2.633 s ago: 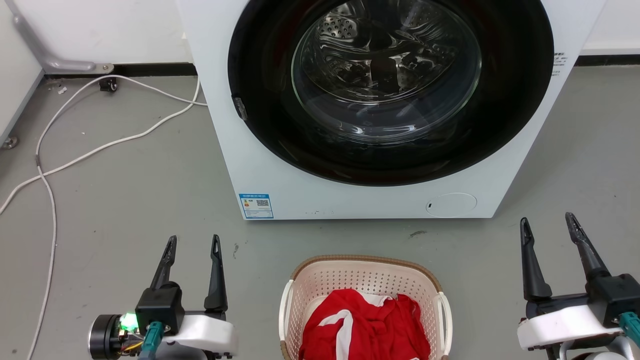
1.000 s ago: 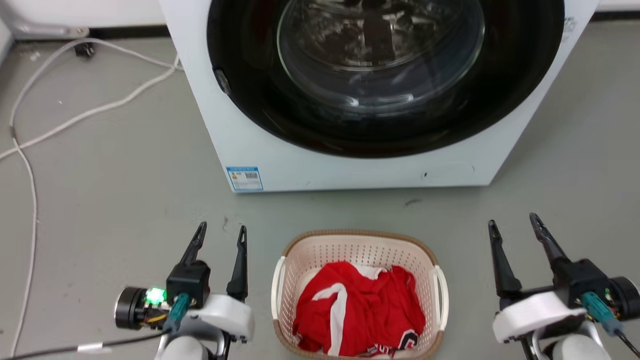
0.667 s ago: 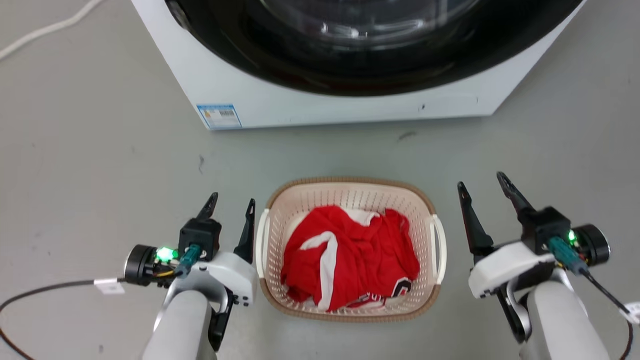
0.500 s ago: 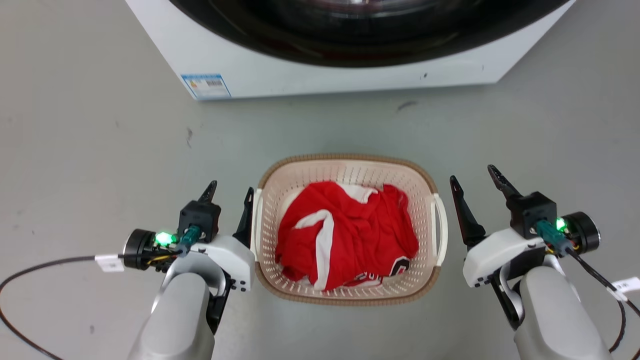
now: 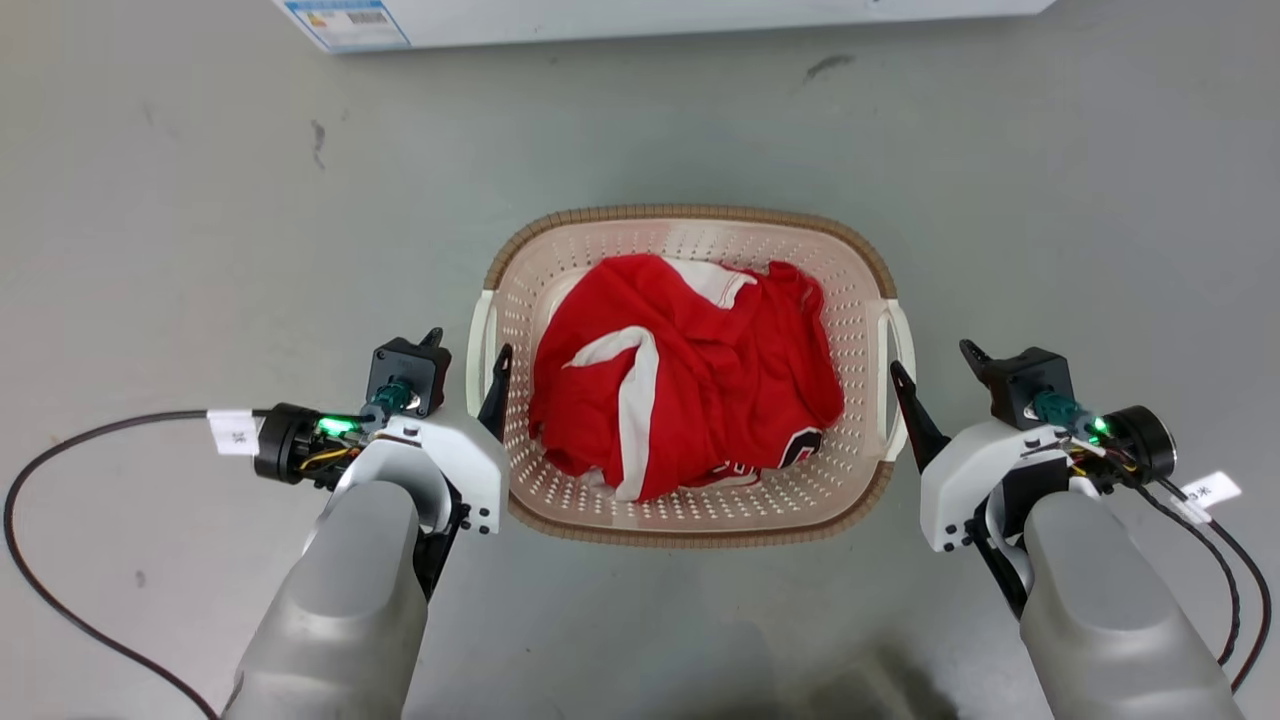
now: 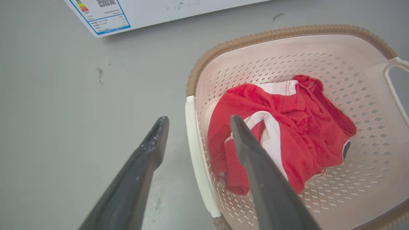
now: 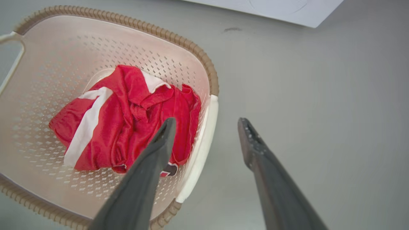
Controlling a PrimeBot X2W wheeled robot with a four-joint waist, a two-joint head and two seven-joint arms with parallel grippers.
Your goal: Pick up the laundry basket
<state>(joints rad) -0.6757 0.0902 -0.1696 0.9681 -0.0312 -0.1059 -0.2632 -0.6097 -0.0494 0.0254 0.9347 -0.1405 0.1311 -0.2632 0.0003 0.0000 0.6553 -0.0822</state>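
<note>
Before closing, lower left claw (image 5: 468, 342) and right claw (image 5: 929, 355), both spread wide, until astride white side handles (image 5: 478, 340), one finger outside, one inside the wall. Laundry basket (image 5: 690, 215): on grey floor (image 5: 200, 200), between both claws, short of washer (image 5: 600, 20) on floor's far side; holds red garment (image 5: 690, 370). Pinch both handles together, lift level, keep cloth clear of fingers.
</note>
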